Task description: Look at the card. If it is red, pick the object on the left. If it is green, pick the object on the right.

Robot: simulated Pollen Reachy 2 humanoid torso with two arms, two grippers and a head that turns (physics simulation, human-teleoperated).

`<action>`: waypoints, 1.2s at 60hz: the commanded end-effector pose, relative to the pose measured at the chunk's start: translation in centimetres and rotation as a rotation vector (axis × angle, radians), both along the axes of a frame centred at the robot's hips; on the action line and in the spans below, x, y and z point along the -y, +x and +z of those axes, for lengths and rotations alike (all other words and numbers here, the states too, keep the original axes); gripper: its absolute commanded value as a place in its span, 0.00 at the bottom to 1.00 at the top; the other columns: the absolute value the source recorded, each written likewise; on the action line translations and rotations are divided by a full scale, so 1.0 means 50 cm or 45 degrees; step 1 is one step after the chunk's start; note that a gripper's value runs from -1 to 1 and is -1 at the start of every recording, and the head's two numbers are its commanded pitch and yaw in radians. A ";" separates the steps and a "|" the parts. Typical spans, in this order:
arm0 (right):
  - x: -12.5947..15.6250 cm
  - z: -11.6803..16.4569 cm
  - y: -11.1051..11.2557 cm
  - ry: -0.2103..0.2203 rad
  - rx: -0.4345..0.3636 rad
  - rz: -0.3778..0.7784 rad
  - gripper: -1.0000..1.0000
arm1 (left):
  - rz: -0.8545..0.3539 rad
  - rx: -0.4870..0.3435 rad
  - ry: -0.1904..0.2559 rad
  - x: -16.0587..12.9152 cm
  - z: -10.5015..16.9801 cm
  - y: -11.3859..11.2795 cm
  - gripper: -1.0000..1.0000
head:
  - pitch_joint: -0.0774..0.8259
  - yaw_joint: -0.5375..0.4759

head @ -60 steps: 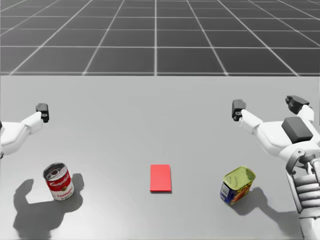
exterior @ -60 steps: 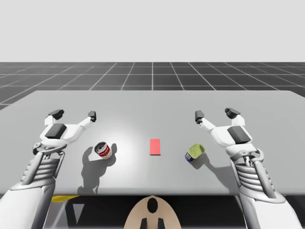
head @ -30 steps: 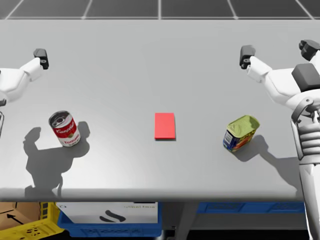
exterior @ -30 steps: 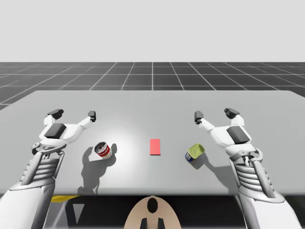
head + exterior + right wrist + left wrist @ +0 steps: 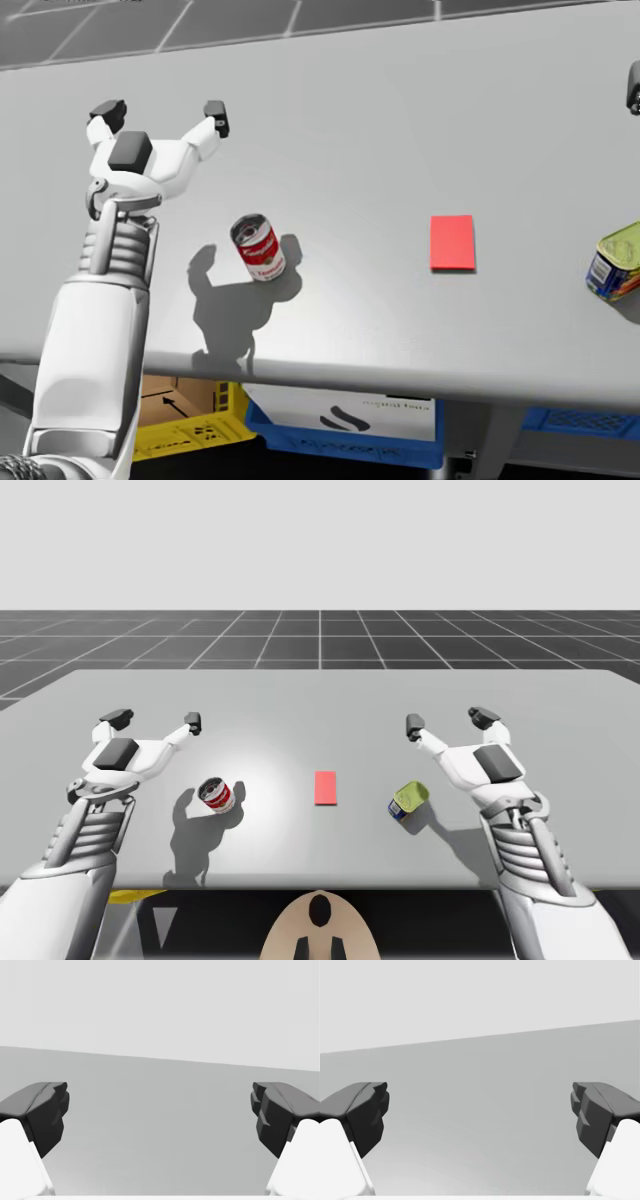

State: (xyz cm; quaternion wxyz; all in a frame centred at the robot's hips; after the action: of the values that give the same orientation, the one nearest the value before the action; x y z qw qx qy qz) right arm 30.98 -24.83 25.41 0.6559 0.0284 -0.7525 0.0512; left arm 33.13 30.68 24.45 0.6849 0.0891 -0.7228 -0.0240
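Left tool [image 5: 155, 720], spread wide and empty, hovers far-left of the red-and-white cylindrical metal can [image 5: 216, 795] that stands on the grey bench [image 5: 320, 700] left of the flat red card [image 5: 325, 787]; coming in low and sideways could, I judge, tip the can over.

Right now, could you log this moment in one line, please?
cue: flat red rectangular card | target: red-and-white cylindrical can, untouched | left end effector: open | right end effector: open
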 end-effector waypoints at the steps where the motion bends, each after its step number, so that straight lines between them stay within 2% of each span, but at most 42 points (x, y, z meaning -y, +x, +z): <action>1: -0.003 -0.001 0.000 0.002 -0.004 0.005 0.00 | 0.001 -0.004 -0.004 0.000 0.000 0.001 0.00 | 0.89 0.84; 9: -0.003 -0.002 0.001 0.004 -0.003 0.006 0.00 | -0.001 -0.006 -0.007 0.000 0.000 0.001 0.00 | 0.89 0.89; 21: -0.002 -0.005 0.002 0.007 -0.013 0.000 0.00 | -0.008 0.016 -0.046 0.011 0.013 -0.013 0.00 | 0.88 0.89; 25: -0.001 -0.007 0.003 0.009 -0.018 -0.005 0.00 | -0.046 0.009 -0.073 0.020 0.030 -0.035 0.00 | 0.88 0.89; 31: 0.000 -0.005 0.001 0.015 -0.018 -0.008 0.00 | -0.128 0.014 -0.015 0.031 0.050 -0.092 0.00 | 0.87 0.90; 35: 0.001 -0.004 0.001 0.017 -0.016 -0.009 0.00 | -0.165 -0.049 -0.046 0.029 0.054 -0.126 0.00 | 0.87 0.90; 36: 0.001 -0.004 0.000 0.018 -0.015 -0.010 0.00 | -0.199 -0.070 -0.075 0.027 0.054 -0.145 0.00 | 0.87 0.90; 39: 0.002 -0.004 0.001 0.018 -0.015 -0.010 0.00 | -0.211 -0.092 -0.083 0.025 0.053 -0.158 0.00 | 0.87 0.91; 40: 0.001 -0.004 0.001 0.018 -0.017 -0.010 0.00 | -0.250 -0.129 -0.115 0.021 0.049 -0.184 0.00 | 0.87 0.91; 43: 0.001 -0.005 0.001 0.017 -0.018 -0.010 0.00 | -0.282 -0.165 -0.120 0.017 0.044 -0.201 0.00 | 0.87 0.91; 46: 0.001 -0.006 0.002 0.012 -0.020 -0.010 0.00 | -0.343 -0.225 -0.114 0.012 0.031 -0.227 0.00 | 0.87 0.92; 47: 0.000 -0.007 0.002 0.009 -0.021 -0.009 0.00 | -0.362 -0.257 -0.146 0.011 0.022 -0.243 0.00 | 0.87 0.92; 49: 0.000 -0.007 0.002 0.008 -0.021 -0.009 0.00 | -0.370 -0.249 -0.124 0.009 0.015 -0.250 0.00 | 0.87 0.92; 53: 0.000 -0.008 0.003 0.007 -0.020 -0.008 0.00 | -0.387 -0.290 -0.117 0.005 -0.009 -0.273 0.00 | 0.87 0.92; 56: 0.001 -0.007 0.004 0.007 -0.018 -0.008 0.00 | -0.395 -0.328 -0.138 0.004 -0.033 -0.285 0.00 | 0.87 0.92; 58: 0.001 -0.007 0.004 0.008 -0.016 -0.008 0.00 | -0.394 -0.336 -0.142 0.003 -0.045 -0.288 0.00 | 0.87 0.92; 62: 0.003 -0.007 0.005 0.009 -0.015 -0.008 0.00 | -0.397 -0.383 -0.195 0.004 -0.086 -0.296 0.00 | 0.87 0.92; 68: 0.004 -0.006 0.006 0.009 -0.013 -0.007 0.00 | -0.397 -0.414 -0.205 0.011 -0.130 -0.297 0.00 | 0.87 0.91; 70: 0.004 -0.006 0.006 0.010 -0.012 -0.007 0.00 | -0.389 -0.418 -0.176 0.018 -0.150 -0.295 0.00 | 0.87 0.91; 72: 0.004 -0.005 0.005 0.010 -0.011 -0.006 0.00 | -0.389 -0.420 -0.173 0.021 -0.158 -0.293 0.00 | 0.87 0.91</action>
State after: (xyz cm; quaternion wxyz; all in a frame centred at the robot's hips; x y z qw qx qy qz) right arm 31.22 -24.98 25.09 0.6602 0.0290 -0.7491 0.0463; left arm 18.87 30.12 19.43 0.7766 -0.0673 -0.6200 -0.0891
